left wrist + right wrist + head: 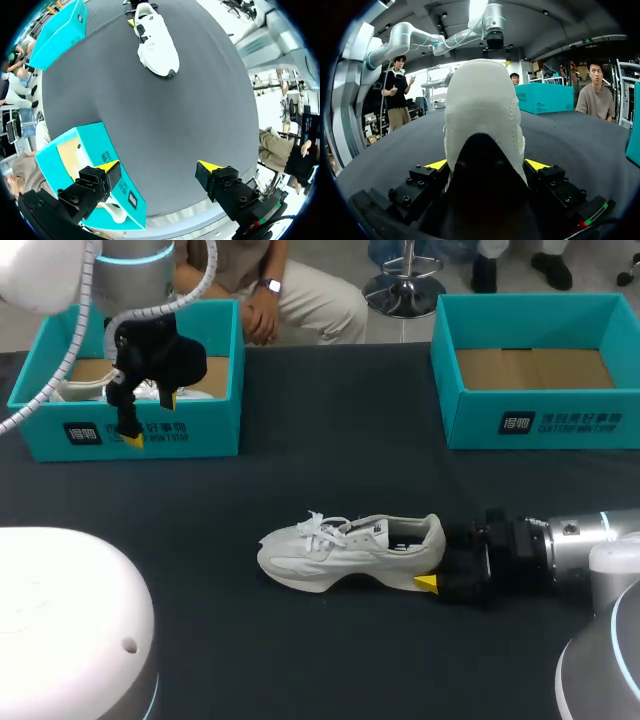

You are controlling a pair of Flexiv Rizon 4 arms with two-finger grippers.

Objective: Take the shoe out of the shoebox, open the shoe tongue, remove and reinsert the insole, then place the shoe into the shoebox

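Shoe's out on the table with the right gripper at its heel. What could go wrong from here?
The right gripper clasps the white shoe only at the heel, so the toe could sag or twist if lifted. The open left gripper hangs above the front wall of the left shoebox; lowering it might strike that wall. The loose laces could snag on a finger.

We take this for a robotics lab. Two robot arms stand at one table (330, 430) covered in dark cloth. The left arm (135, 265) comes in at the far left and the right arm (575, 540) at the near right, each silver with a lit cyan ring. What lies on the cloth looks staged for a trial: a teal box (150, 430) far left, its twin (540, 425) far right, and a single white shoe (350, 550) nearer us.
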